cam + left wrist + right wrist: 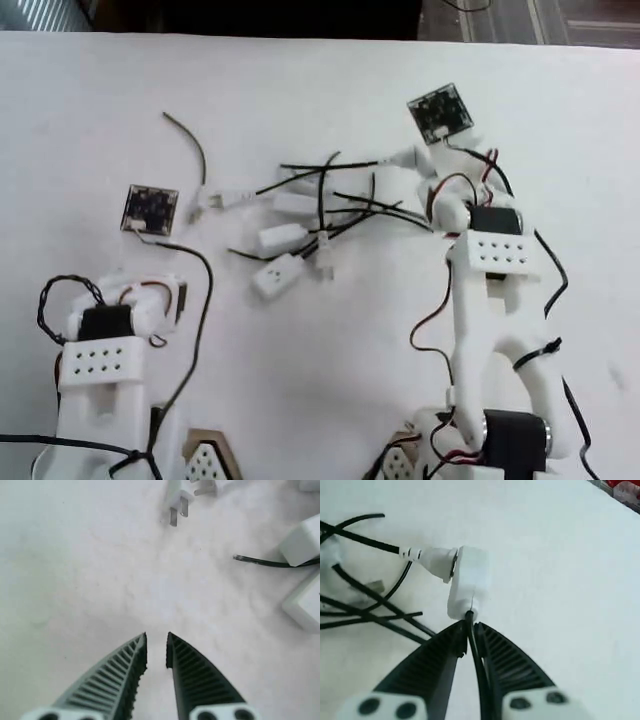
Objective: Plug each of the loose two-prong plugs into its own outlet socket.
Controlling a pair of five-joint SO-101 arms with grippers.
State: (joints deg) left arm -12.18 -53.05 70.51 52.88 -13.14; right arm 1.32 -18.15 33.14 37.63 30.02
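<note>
Your right pincer (471, 626) is clamped tight on a black cord (476, 655), right where that cord leaves the plugged socket block (469, 580). The block lies on the table (560, 555) just off the fingertips. A white plug (436, 559) is pushed into its left side face, with a sliver of metal prong showing at the joint. The plug's own lead runs off into a tangle of black wires (370, 610) beside it.

Now your left pincer (156, 641): the fingers are only a crack apart with nothing between them, and it hangs over bare table. Ahead of it lies the loose plug (177, 500), white, its two prongs pointing back toward the pincer and resting on the table. Off to one side you've got a near socket block (306, 605) and a far socket block (302, 542). The end of a stray cord (270, 562) lies between them.

From the high view, the loose plug sits at the left arm's edge of the wire bundle in the middle of the table. The plugged pair sits at the right arm's edge.
</note>
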